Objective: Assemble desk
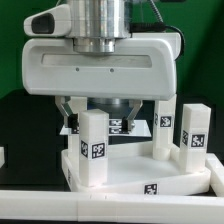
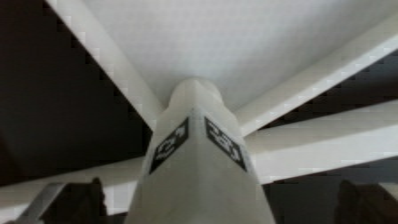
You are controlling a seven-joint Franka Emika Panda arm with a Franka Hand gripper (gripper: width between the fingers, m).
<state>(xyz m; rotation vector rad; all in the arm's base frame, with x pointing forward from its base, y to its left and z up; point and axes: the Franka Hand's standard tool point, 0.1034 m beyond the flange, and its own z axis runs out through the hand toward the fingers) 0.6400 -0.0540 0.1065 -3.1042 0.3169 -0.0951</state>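
Right in front of the exterior camera, the gripper (image 1: 98,112) hangs low over the tabletop (image 1: 140,178), its broad white body filling the upper part of that view. Its two dark fingers (image 1: 70,110) stand spread wide, and nothing is caught between them. Just below them a white leg (image 1: 93,147) stands upright on the tabletop, its tag facing the camera. In the wrist view the same leg (image 2: 199,150) rises between the finger tips (image 2: 71,200), a clear gap on each side, with two tagged faces meeting along its near edge. Two more legs stand upright towards the exterior view's right, one (image 1: 165,130) further back and one (image 1: 193,138) near the tabletop's corner. The tabletop's raised rim (image 1: 150,185) carries a small tag.
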